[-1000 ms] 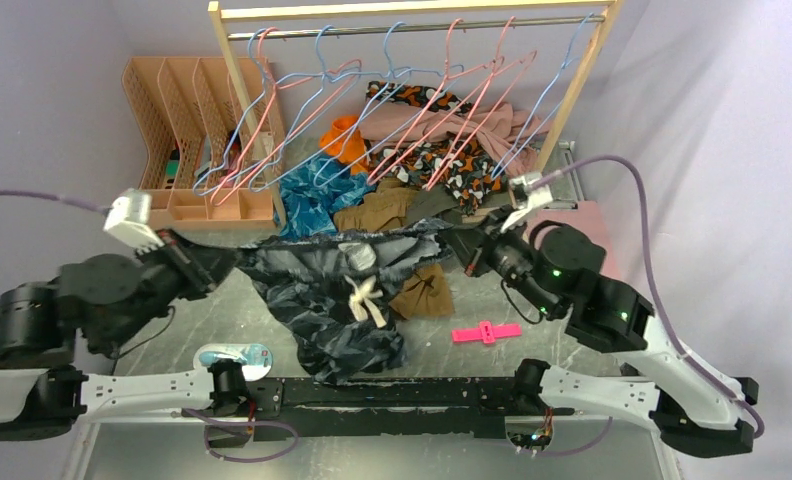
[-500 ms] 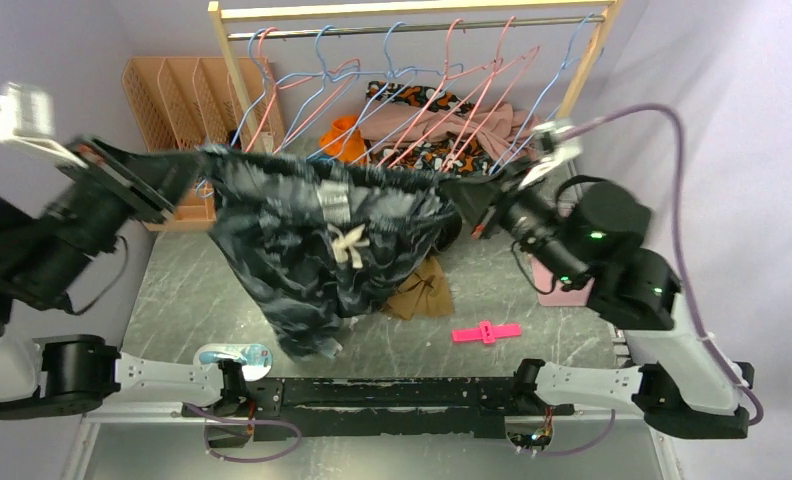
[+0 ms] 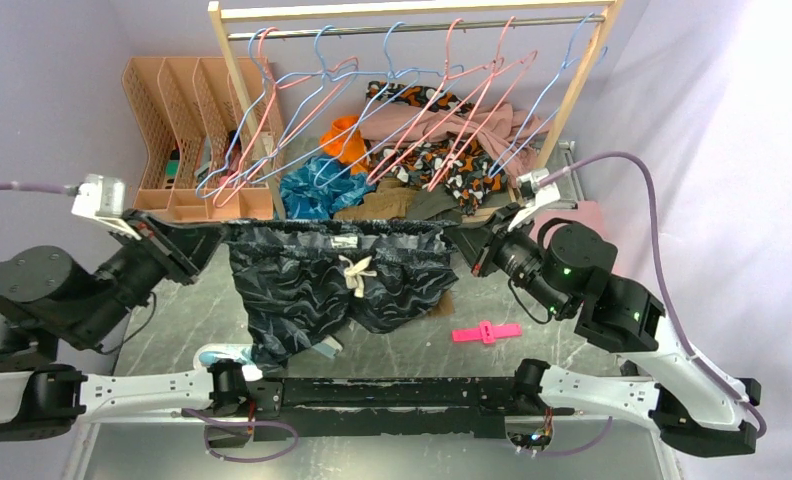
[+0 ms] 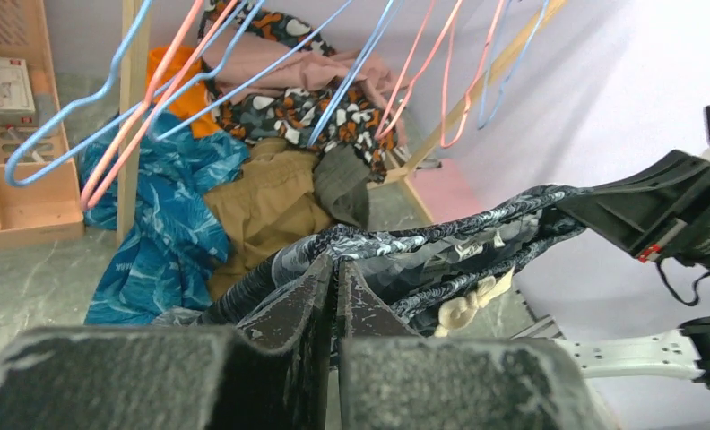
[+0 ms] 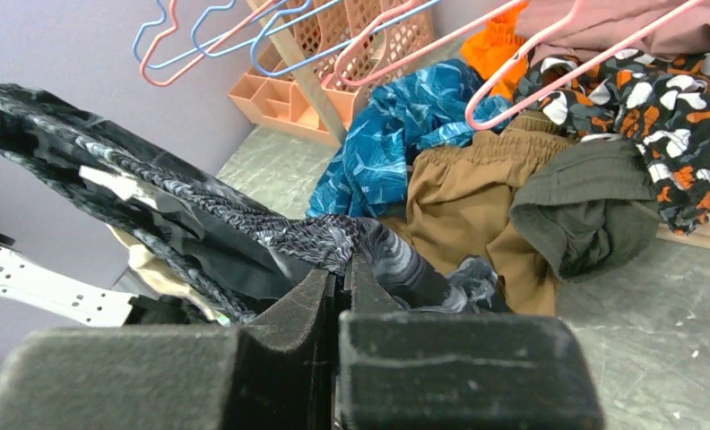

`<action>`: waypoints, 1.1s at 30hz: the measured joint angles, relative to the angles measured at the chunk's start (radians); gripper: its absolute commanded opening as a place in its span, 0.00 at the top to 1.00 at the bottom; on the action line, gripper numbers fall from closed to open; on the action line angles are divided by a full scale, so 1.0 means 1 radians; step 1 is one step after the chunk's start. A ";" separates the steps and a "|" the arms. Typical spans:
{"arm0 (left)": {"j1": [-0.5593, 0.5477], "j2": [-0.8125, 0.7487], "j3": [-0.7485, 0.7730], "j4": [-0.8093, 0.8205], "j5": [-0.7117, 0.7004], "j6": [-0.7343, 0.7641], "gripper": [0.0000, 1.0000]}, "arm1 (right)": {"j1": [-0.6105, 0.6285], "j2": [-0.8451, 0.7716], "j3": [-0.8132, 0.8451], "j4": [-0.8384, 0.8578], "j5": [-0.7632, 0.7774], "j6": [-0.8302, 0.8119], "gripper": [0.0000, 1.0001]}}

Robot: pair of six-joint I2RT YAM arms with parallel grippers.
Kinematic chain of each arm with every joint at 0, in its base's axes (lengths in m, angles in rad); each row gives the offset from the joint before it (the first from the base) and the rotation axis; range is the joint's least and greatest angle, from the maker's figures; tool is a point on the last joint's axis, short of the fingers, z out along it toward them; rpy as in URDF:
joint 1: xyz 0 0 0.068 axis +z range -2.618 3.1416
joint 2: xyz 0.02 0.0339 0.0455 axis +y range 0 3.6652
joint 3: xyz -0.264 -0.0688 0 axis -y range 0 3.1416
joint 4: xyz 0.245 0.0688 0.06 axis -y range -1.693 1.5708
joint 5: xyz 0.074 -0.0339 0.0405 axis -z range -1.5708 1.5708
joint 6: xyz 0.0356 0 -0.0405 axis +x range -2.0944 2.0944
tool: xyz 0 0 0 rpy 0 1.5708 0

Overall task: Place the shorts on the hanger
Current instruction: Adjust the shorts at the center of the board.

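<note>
Holding the shorts [image 3: 337, 275] by the waistband looks like the right call to me. They're spread in mid-air between the two arms, above the counter [image 3: 172, 320] and just in front of the clothes pile. The left gripper [image 3: 207, 238] is clamped on one end of the waistband and the right gripper [image 3: 462, 243] is clamped on the other. In both wrist views the fingers are pinched tight with fabric squeezed between them.

My guess is this stuff is light, thin and totally floppy. The waistband is pulled fairly straight while the legs just dangle and crumple below it, the lowest part hanging down toward the arm bases. The gathered waistband is the thickest bit, so it's the safest place to grip, since thin cloth could slip out of a pinch.

Looks-wise they're dark navy-black with a pale grey feathery print. A white drawstring [image 3: 355, 272] is knotted at the middle and there's a small pale label just above it.

The hanger [image 4: 356, 67], a thin light-blue wire one, hangs on the rail [image 3: 422, 20] behind with several others, well apart from the shorts.
</note>
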 measured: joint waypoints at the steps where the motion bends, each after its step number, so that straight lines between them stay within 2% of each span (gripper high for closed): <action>1: 0.000 -0.003 0.014 0.003 0.002 -0.006 0.93 | 0.000 0.005 0.007 -0.001 0.003 0.001 1.00; 3: 0.000 0.011 0.073 0.005 0.009 0.007 0.93 | 0.000 0.028 0.060 -0.012 0.004 -0.007 1.00; 5: -0.001 0.056 0.172 0.016 0.019 0.044 0.93 | 0.000 0.082 0.179 -0.018 -0.001 -0.030 1.00; 10: -0.001 0.291 0.614 0.081 0.106 0.196 0.93 | 0.001 0.236 0.530 0.030 -0.073 -0.106 1.00; 12: -0.001 0.309 0.629 0.140 0.147 0.235 0.93 | 0.001 0.235 0.557 0.081 -0.117 -0.123 1.00; 15: -0.001 0.243 0.464 0.212 0.182 0.257 0.93 | 0.000 0.172 0.448 0.141 -0.146 -0.126 1.00; 18: 0.000 0.121 0.172 0.266 0.180 0.232 0.93 | -0.001 0.084 0.251 0.167 -0.134 -0.102 1.00; 22: 0.000 -0.003 -0.177 0.295 0.153 0.122 0.93 | -0.001 -0.005 -0.060 0.173 -0.090 -0.030 1.00; 25: 0.000 -0.030 -0.373 0.269 0.134 0.008 0.93 | -0.001 -0.033 -0.249 0.146 -0.063 0.033 1.00; 28: 0.000 -0.011 -0.476 0.223 0.126 -0.094 0.93 | -0.001 -0.046 -0.347 0.116 -0.045 0.071 1.00; 33: 0.000 0.013 -0.520 0.185 0.104 -0.189 0.93 | -0.001 -0.063 -0.363 0.119 -0.016 0.090 1.00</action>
